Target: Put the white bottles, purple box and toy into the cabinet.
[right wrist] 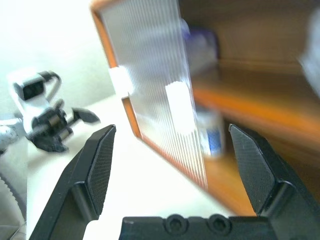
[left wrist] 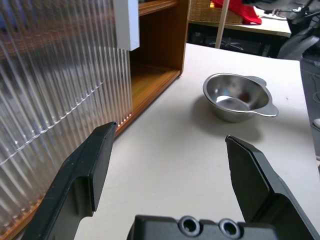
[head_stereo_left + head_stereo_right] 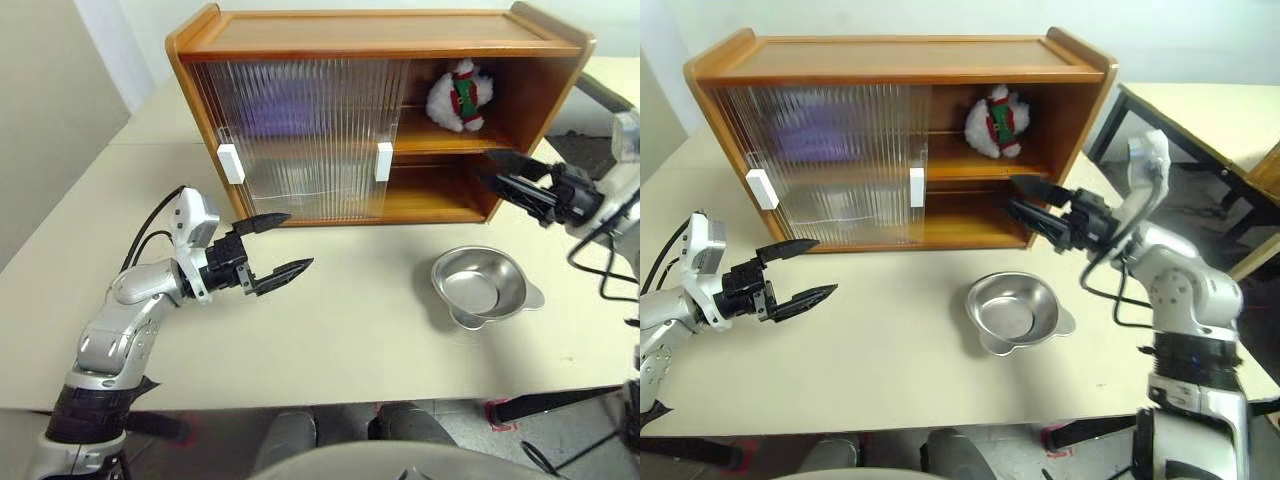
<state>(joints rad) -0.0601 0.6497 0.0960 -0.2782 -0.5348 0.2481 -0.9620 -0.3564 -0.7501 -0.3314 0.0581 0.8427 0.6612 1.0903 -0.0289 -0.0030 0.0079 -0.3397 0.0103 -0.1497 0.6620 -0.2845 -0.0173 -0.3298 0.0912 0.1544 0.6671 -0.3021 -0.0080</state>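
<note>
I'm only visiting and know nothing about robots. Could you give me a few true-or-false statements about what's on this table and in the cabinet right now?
1. The small white plush snowman sits on the honey-coloured wooden cabinet's upper shelf. True.
2. The shiny metal dish is inside the cabinet. False: it stands on the table in front.
3. The left gripper clutches the snowman. False: it is open and empty.
4. The right gripper is open. True.
</note>
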